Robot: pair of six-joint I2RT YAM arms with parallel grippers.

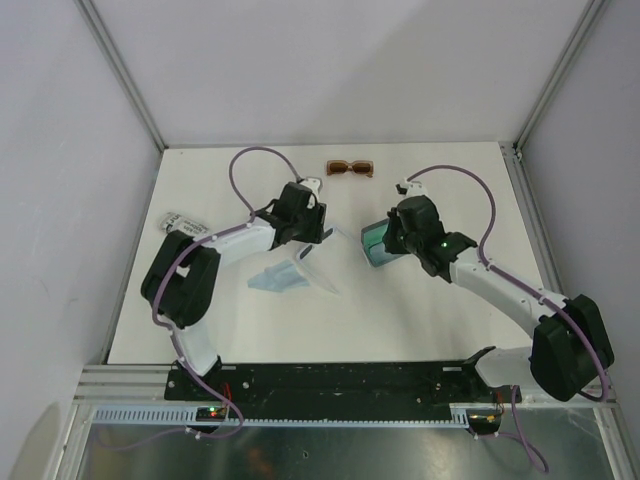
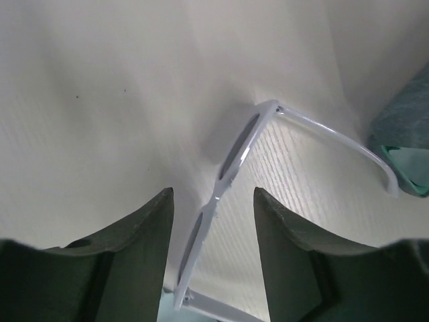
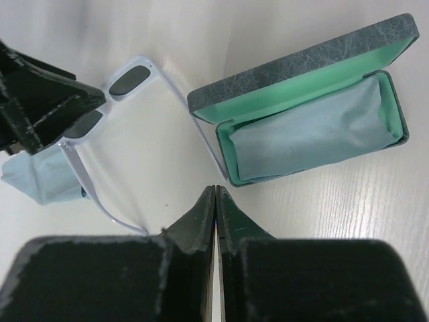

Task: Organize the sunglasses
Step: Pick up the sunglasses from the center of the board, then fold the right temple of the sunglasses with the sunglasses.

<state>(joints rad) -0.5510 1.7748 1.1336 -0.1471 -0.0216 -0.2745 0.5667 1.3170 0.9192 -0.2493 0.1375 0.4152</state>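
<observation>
Starting from the white sunglasses (image 2: 233, 153), we find them near the middle of the top view, resting on the table (image 1: 450, 180) with both temples swung out and the front standing on edge. In the left wrist view the front runs from upper right to lower left through the gap of the left gripper (image 2: 213, 198), whose fingers are spread to either side of it. We see bare table between each pad and the frame, so we judge nothing is pinched. One temple reaches to the right edge of that view, toward the case (image 3: 301, 60). In the right wrist view that case sits in the upper right, lid thrown back, with a cloth (image 3: 315, 134) bedded in its green lining. The temple runs along its left end, and we cannot tell whether they touch. A second cloth (image 3: 37, 178) lies at the left edge, by the other temple. The right gripper (image 3: 215, 194) hangs above, at the bottom centre, its fingers pressed together on nothing. The brown pair (image 1: 350, 168) sits apart at the top centre of the top view, near neither arm.

By our reckoning the job is barely begun: one case is open and lined, but no pair is in it. What is left is folding the white pair, laying it in, closing the lid, then doing likewise with the brown pair
</observation>
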